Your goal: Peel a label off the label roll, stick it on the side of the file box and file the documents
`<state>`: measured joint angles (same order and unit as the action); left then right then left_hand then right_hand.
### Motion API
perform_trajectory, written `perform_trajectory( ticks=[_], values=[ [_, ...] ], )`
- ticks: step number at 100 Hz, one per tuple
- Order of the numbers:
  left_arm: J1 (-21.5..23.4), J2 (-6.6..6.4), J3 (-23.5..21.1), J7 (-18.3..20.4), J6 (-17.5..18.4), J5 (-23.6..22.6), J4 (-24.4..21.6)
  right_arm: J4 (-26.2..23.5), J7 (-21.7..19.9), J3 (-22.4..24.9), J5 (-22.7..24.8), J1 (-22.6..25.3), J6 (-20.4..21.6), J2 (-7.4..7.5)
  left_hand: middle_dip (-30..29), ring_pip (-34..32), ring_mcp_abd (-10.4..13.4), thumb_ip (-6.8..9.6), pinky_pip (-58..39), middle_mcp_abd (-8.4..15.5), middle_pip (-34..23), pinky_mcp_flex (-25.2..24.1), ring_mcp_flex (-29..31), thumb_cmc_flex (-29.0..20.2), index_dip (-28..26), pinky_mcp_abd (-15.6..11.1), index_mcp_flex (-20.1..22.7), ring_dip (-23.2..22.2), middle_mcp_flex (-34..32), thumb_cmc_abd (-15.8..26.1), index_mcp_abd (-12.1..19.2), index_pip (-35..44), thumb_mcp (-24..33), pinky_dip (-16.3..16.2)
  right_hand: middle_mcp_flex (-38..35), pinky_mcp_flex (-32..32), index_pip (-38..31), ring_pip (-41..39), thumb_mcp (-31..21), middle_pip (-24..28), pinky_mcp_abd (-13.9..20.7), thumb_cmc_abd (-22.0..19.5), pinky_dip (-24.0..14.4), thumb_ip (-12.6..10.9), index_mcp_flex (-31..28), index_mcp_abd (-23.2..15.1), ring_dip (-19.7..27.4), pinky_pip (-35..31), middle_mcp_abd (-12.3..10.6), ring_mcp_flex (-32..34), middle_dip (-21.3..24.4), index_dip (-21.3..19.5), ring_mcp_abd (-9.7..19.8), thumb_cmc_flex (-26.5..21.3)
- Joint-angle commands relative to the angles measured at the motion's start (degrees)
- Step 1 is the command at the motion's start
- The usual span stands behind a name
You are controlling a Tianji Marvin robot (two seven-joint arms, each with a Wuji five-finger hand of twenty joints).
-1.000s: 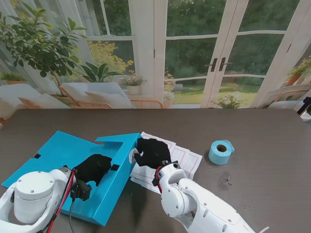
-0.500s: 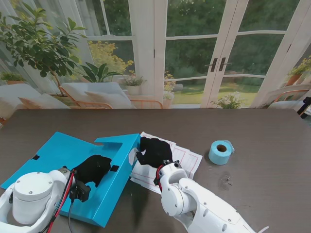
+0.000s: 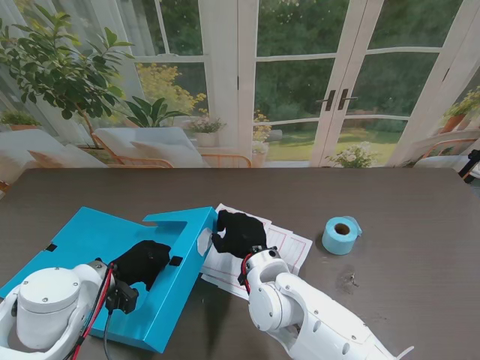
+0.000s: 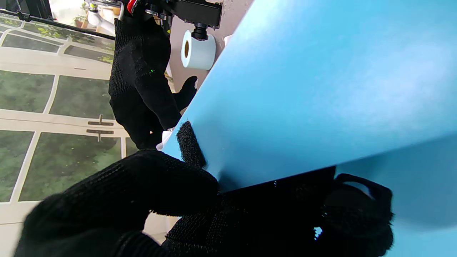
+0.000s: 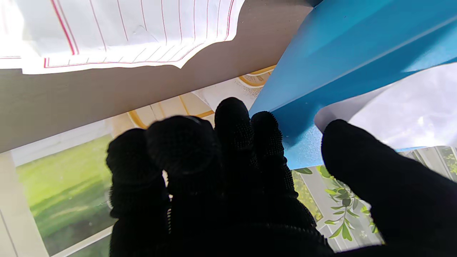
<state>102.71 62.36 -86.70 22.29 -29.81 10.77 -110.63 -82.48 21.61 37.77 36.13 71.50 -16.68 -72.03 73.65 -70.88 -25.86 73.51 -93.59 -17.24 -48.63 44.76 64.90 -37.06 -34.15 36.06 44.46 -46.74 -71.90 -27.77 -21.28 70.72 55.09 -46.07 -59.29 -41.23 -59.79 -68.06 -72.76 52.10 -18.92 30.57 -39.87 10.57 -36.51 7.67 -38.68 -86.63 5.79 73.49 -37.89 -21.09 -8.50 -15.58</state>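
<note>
Matt dark bench point(image 3: 390, 202). Smooth blue plastic-looking file box point(image 3: 97, 247) with a soft sheen. Thin white ruled paper documents point(image 3: 289, 244). Both robot hands, left point(image 3: 141, 261) and right point(image 3: 240, 232), wear black knitted cloth gloves. Arm casings are glossy white plastic.

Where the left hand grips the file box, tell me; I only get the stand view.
Observer: The left hand pinches the edge of the file box, thumb on one face and fingers on the other, right beside a black fastener patch.
Operator: Now report the right hand's fingers.
Observer: In its wrist view, the right hand has its fingertips against the edge of a blue panel, thumb held apart.
Operator: Say what lies by that thumb.
Observer: A white label lies against the blue panel beside the thumb; whether it is pinched, I cannot tell.
</note>
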Motion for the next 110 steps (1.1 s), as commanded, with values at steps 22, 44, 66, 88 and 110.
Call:
perform_trajectory(
  ticks=[22,44,66,88,110],
  values=[
    [0.53,-0.07,-0.12,1.51,-0.25,-0.02,-0.91,-0.27,-0.98,-0.46,-0.41,-0.29,-1.20,-0.64,1.07,-3.42,0.09,0.38,-2.32,4.47,-2.00,0.21,0.30,0.04,-0.95,-0.79,-0.95,-1.00,-1.34,0.85,-2.48,1.95,1.52,-0.27,2.10,-0.26,5.01,0.76,2.36,-1.55,0.68,-1.58,0.17,-2.12,6.56,1.57,0.39,-0.91,1.77,1.33,1.28,0.07,-1.33,2.04],
    [0.80,-0.19,-0.18,1.84,-0.29,-0.23,-1.05,-0.28,-1.10,-0.58,-0.96,-0.55,-2.05,-0.91,1.08,-3.42,0.17,0.39,-2.31,4.49,-1.99,0.15,0.28,0.03,-0.97,-0.92,-0.96,-1.01,-1.32,0.83,-2.53,1.91,1.53,-0.28,2.78,0.34,10.16,1.07,3.29,-2.58,0.48,-2.04,0.01,-2.28,11.85,4.14,0.50,-0.89,1.92,1.28,2.21,2.26,-2.05,2.41],
    [1.27,-0.21,-0.25,1.75,-0.22,-0.57,-1.31,-0.36,-1.69,-0.51,-1.64,-0.56,-2.36,-0.91,1.12,-3.46,0.33,0.44,-2.34,4.72,-2.05,0.12,0.34,-0.06,-1.03,-1.07,-0.89,-1.02,-1.31,0.70,-2.50,1.96,1.55,-0.28,3.13,0.55,10.87,1.33,3.78,-2.69,0.38,-2.35,-0.07,-2.36,13.05,3.81,0.61,-0.85,1.88,1.27,2.62,2.72,-2.08,2.67],
    [1.77,-0.44,-0.52,2.42,0.17,-1.11,-1.49,-0.07,-2.12,-0.47,-2.23,-0.82,-2.85,-1.00,1.16,-3.52,0.67,0.48,-2.53,4.92,-2.17,0.09,0.42,-0.13,-1.04,-1.72,-0.81,-1.00,-1.30,0.46,-2.44,2.05,1.45,-0.28,3.73,1.12,12.08,1.97,4.40,-3.09,0.39,-2.70,-0.19,-2.42,15.85,3.27,0.88,-0.73,2.08,1.21,3.09,3.40,-2.55,2.89],
    [2.31,-0.47,-0.85,2.42,0.21,-1.39,-1.90,-0.07,-2.25,-0.24,-3.21,-0.67,-2.60,-1.12,1.08,-3.58,0.88,0.56,-2.79,5.07,-2.26,0.20,0.52,-0.23,-1.01,-2.11,-0.86,-0.97,-1.36,0.39,-2.41,2.08,1.39,-0.25,3.89,1.56,12.17,2.60,4.72,-3.24,0.31,-2.62,-0.37,-2.47,15.85,2.79,1.11,-0.68,2.04,1.17,3.40,3.68,-2.89,3.10]
  ],
)
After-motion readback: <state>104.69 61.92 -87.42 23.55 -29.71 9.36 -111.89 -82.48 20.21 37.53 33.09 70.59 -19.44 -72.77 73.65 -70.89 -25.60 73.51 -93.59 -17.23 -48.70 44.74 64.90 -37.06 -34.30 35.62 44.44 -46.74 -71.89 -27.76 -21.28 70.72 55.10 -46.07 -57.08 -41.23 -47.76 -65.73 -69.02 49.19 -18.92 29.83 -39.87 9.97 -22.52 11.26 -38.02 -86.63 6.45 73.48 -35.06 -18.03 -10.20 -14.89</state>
